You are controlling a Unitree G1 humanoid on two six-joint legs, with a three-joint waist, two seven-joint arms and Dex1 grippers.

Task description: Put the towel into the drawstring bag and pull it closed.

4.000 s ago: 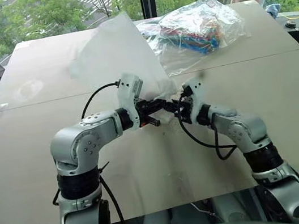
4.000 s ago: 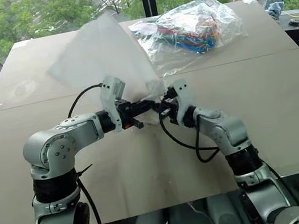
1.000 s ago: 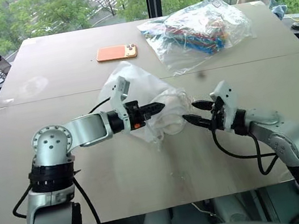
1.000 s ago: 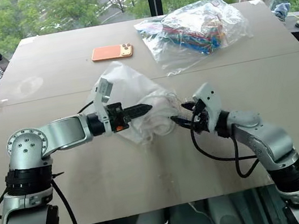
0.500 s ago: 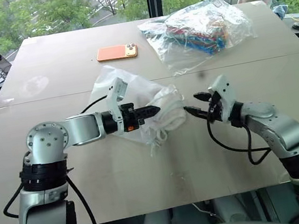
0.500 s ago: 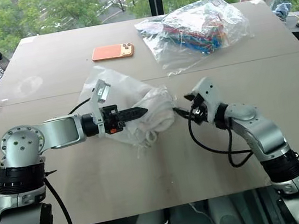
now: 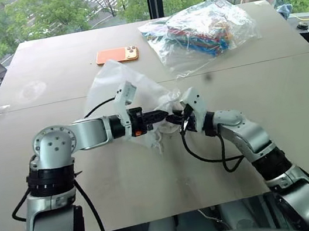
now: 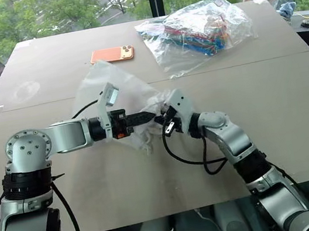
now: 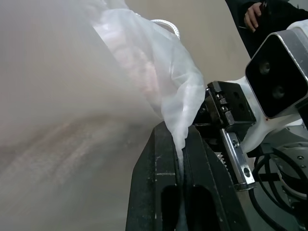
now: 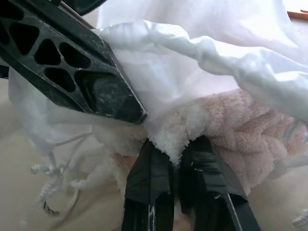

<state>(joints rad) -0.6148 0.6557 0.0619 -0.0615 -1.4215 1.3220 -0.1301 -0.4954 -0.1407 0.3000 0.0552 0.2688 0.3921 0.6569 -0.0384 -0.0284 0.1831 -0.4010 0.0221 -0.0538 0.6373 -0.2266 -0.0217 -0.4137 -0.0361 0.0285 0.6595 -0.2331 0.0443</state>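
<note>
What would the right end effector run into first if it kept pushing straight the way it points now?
The towel: the right end effector is already shut on its edge at the mouth of the drawstring bag. Just beyond sits the left end effector, shut on the bag's film, probably next in line, though depth is unclear.

Bright daylight pours in from the windows at 12 o'clock; wrist views are soft, blurry up close.
</note>
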